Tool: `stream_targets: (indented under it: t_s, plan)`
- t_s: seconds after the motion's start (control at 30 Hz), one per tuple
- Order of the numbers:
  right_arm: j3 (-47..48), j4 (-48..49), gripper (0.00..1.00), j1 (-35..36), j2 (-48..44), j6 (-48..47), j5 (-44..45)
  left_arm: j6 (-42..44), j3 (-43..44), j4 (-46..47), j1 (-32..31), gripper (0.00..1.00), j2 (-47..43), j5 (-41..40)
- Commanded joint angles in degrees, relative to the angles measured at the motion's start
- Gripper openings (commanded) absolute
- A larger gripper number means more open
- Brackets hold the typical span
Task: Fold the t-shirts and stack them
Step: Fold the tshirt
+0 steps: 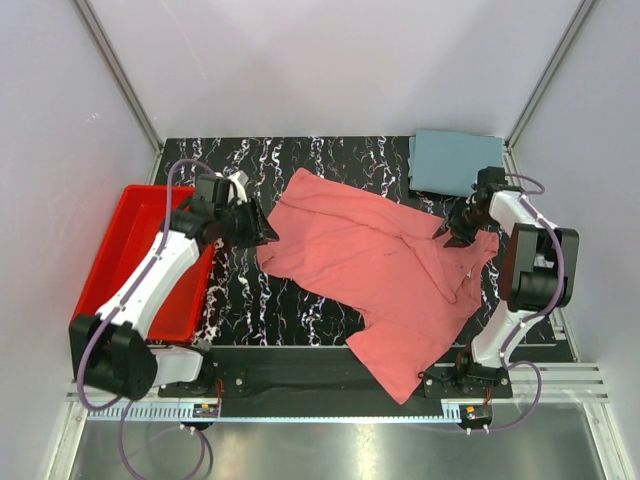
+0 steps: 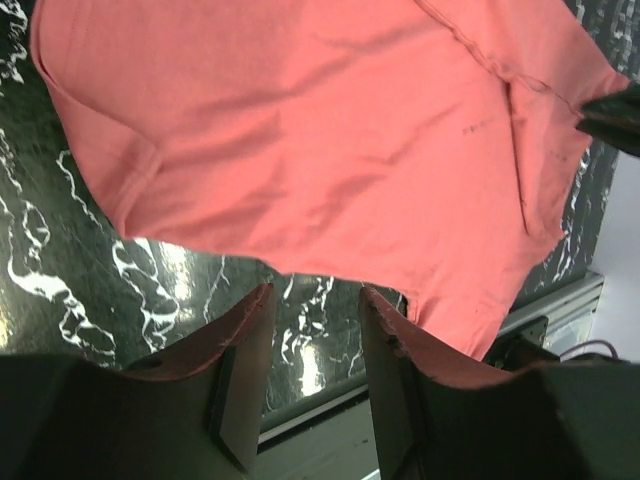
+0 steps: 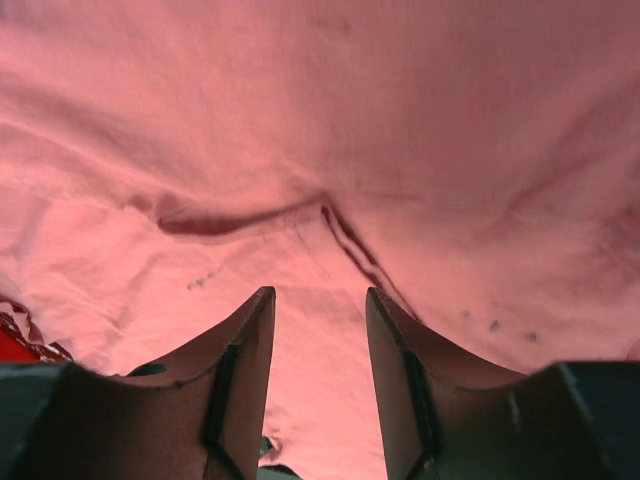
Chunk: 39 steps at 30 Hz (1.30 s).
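A salmon-pink t-shirt [image 1: 380, 270] lies spread and rumpled across the black marble table [image 1: 290, 310], one corner hanging over the near edge. A folded grey-blue t-shirt [image 1: 455, 160] lies at the far right corner. My left gripper [image 1: 265, 232] is open and empty, just off the pink shirt's left edge; in the left wrist view the shirt [image 2: 320, 130] lies beyond my gripper [image 2: 315, 300]. My right gripper [image 1: 447, 228] is open over the shirt's right side; in the right wrist view my gripper [image 3: 318, 300] hovers over creased pink cloth [image 3: 320, 130].
A red bin [image 1: 135, 255] stands at the table's left edge, beside the left arm. White walls enclose the table on three sides. A metal rail [image 1: 330, 400] runs along the near edge by the arm bases.
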Motion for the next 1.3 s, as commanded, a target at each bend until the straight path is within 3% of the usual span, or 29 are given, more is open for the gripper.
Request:
stream_targets:
  t_s: [0.0, 0.4, 0.53, 0.57, 0.63, 0.8, 1.03, 1.2, 1.23, 1.27]
  plan:
    - [3.52, 2.96, 0.48, 0.58, 2.88, -1.61, 0.18, 0.77, -2.31, -0.79, -0.79, 0.44, -5.69, -1.26]
    - [5.55, 3.58, 0.4, 3.57, 8.86, -1.7, 1.32, 0.42, -3.99, -3.7, -0.88, 0.44, -10.71, -2.93]
    - [6.51, 2.88, 0.26, 4.01, 9.47, -2.14, 2.73, 0.42, -3.99, -3.87, -0.88, 0.44, -10.36, -2.85]
    - [6.69, 2.62, 0.17, 4.01, 9.56, -2.4, 3.08, 0.5, -3.99, -3.88, -0.88, 0.44, -10.36, -2.85]
    - [7.3, 1.65, 0.09, 4.1, 9.04, -2.58, 4.05, 0.68, -3.99, -3.96, -0.88, 0.44, -10.27, -2.85]
    - [7.92, -1.68, 0.04, 6.02, 4.74, -2.41, 6.15, 0.86, -4.25, -3.35, -0.88, 0.44, -9.66, -2.76]
    - [2.75, -7.75, 0.11, 14.11, -1.42, 4.62, 5.9, 1.3, -4.43, -1.86, -0.88, 0.44, -7.64, -2.41]
    - [-7.69, -3.99, 0.33, 19.83, -10.28, 14.44, -8.93, 1.82, -4.25, -1.5, -0.88, 0.44, -6.05, -2.67]
    - [-9.12, -2.85, 0.42, 19.83, -12.13, 15.6, -10.87, 1.91, -3.73, -1.59, -0.88, 0.44, -5.79, -2.76]
    - [-10.26, -2.58, 0.44, 19.66, -15.63, 16.14, -11.85, 2.0, -3.55, -1.68, -0.88, 0.44, -5.52, -2.84]
